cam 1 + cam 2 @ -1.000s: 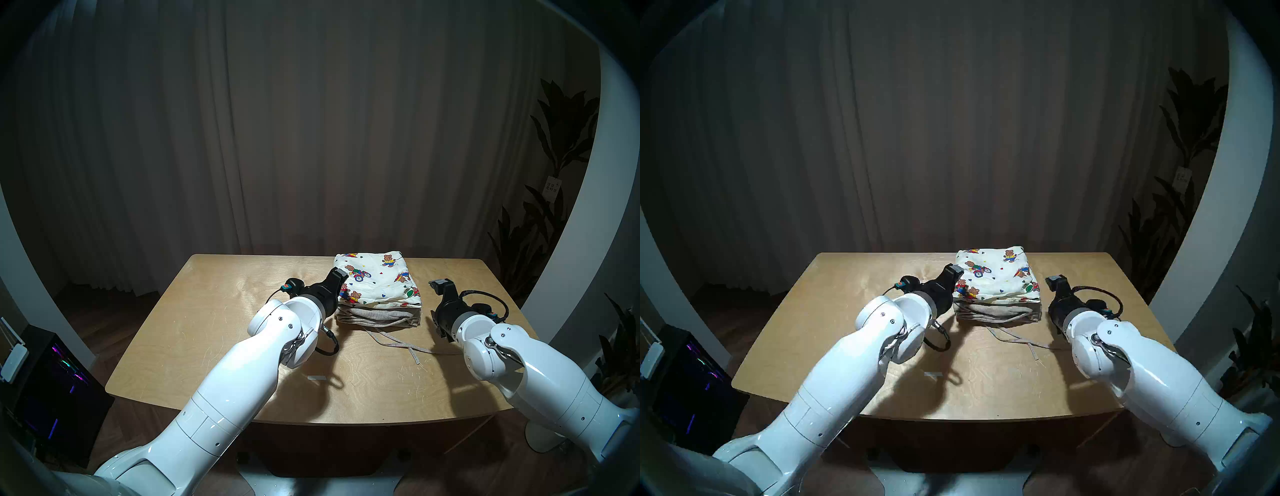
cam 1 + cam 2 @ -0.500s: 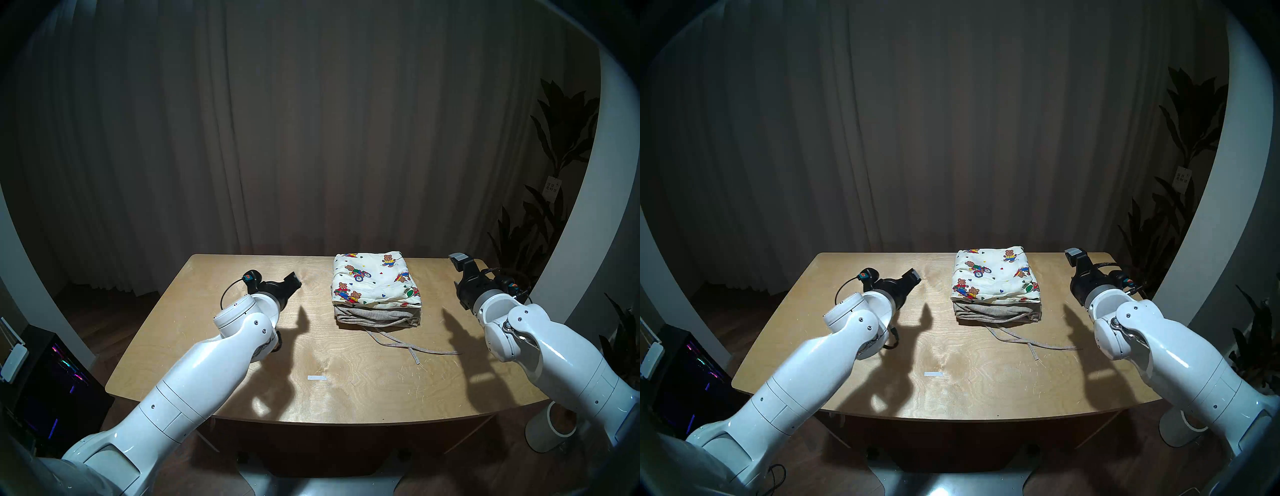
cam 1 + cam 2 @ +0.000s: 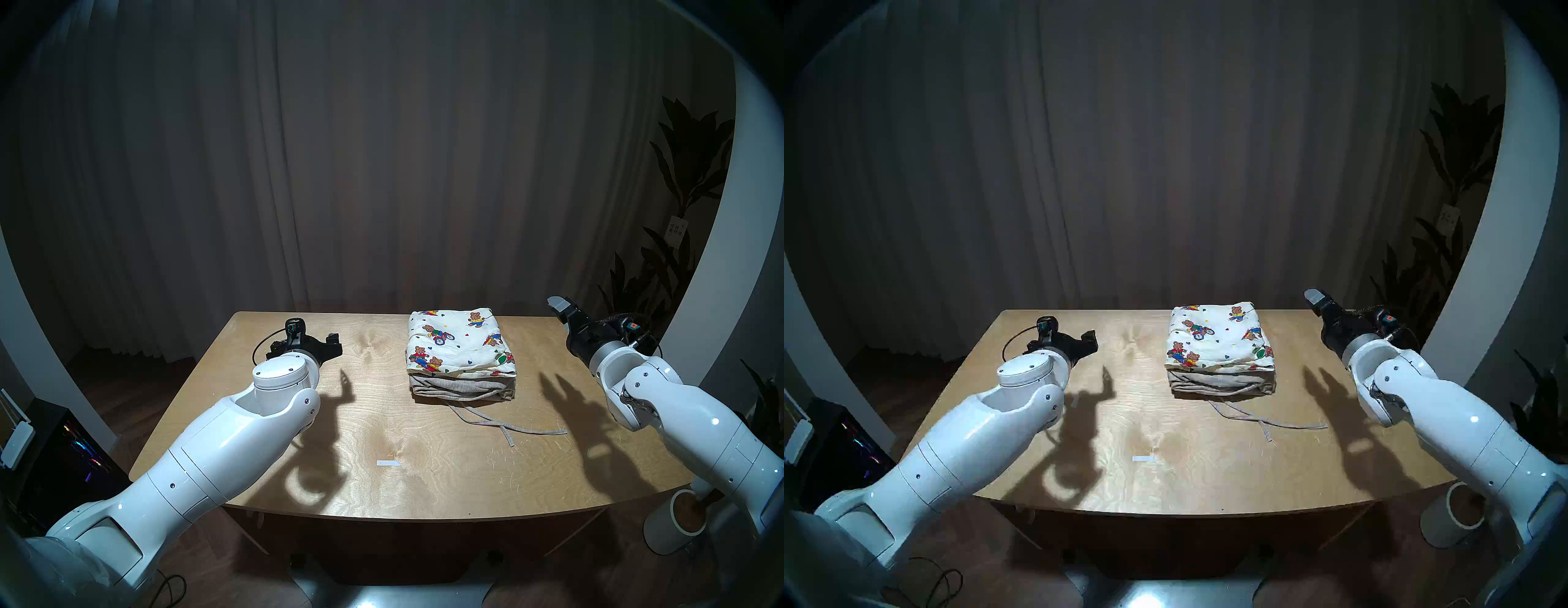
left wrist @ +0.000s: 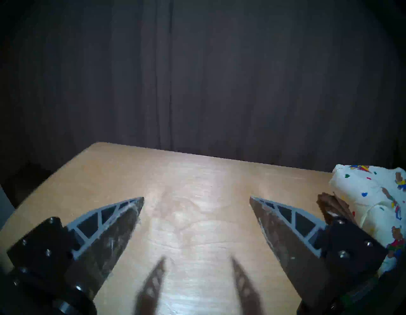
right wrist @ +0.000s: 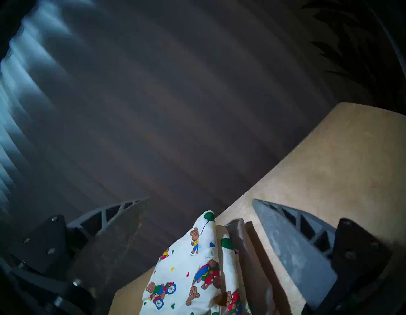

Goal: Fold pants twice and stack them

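Bear-print shorts (image 3: 460,344) folded into a neat block, sitting square on top of the folded grey shorts (image 3: 462,389). Stack's on the far half of the counter (image 3: 263,424), right of centre. Grey drawstring (image 3: 505,426) trails loose out the near side toward the robot, two ends lying flat on the wood.

Both arms clear of it. Left gripper (image 3: 335,339) hangs over bare counter well to the left of the stack, jaws wide apart, nothing between them; wrist view confirms, left gripper (image 4: 196,201) sees only wood ahead w/ the bear print just at its right edge. Right gripper (image 3: 562,308) sits off the stack's right side near the far right corner, raised, also spread wide and empty; from its own tilted view the right gripper (image 5: 200,201) has the stack's corner low in frame, not between the fingers.

Key relation: stack lies btwn the two grippers, right one nearer, left well apart. Stack is roughly square, so no strong long axis; the folded open edges face the robot.

Judgement: both pairs folded and stacked, task looks about done. Only untidy bit is the drawstring, and the right arm's the nearer one for any tuck-in.
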